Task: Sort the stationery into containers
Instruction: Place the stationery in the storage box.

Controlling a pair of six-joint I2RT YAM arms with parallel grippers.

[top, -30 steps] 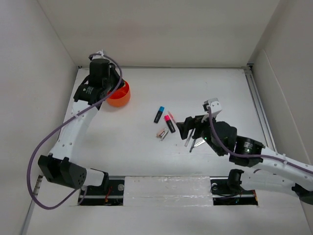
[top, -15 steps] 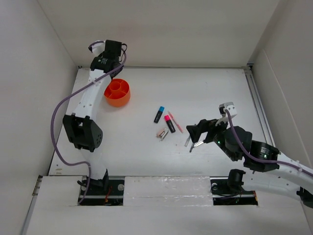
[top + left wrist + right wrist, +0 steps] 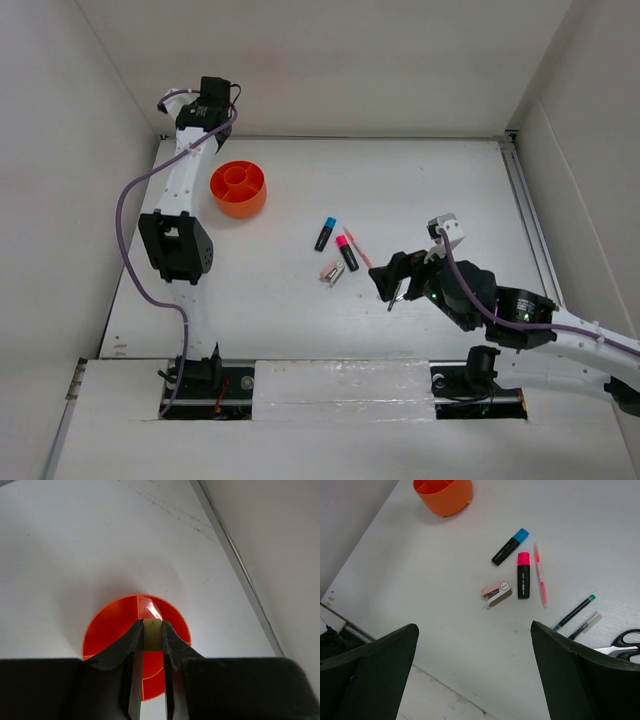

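Observation:
The orange organiser (image 3: 239, 188) stands at the far left of the table. High above it, my left gripper (image 3: 152, 630) is shut on a small yellowish eraser (image 3: 152, 636), with the organiser (image 3: 112, 630) straight below. My right gripper (image 3: 474, 626) hangs wide open and empty above the table, near the loose stationery. Beyond its fingers lie a blue-capped highlighter (image 3: 510, 546), a pink-capped highlighter (image 3: 523, 575), a thin pink pen (image 3: 540, 575), a small beige and pink clip-like item (image 3: 496, 594), two dark pens (image 3: 574, 612) and black-handled scissors (image 3: 622, 645).
White walls enclose the table on the left, back and right. A metal rail (image 3: 530, 220) runs along the right edge. My left arm (image 3: 178, 240) stands tall at the left side. The right arm's body (image 3: 500, 310) lies low at the near right.
My left arm has lowered and swung back from over the organiser toward the far left corner, still gripping the eraser. The right gripper has shifted slightly, staying open.

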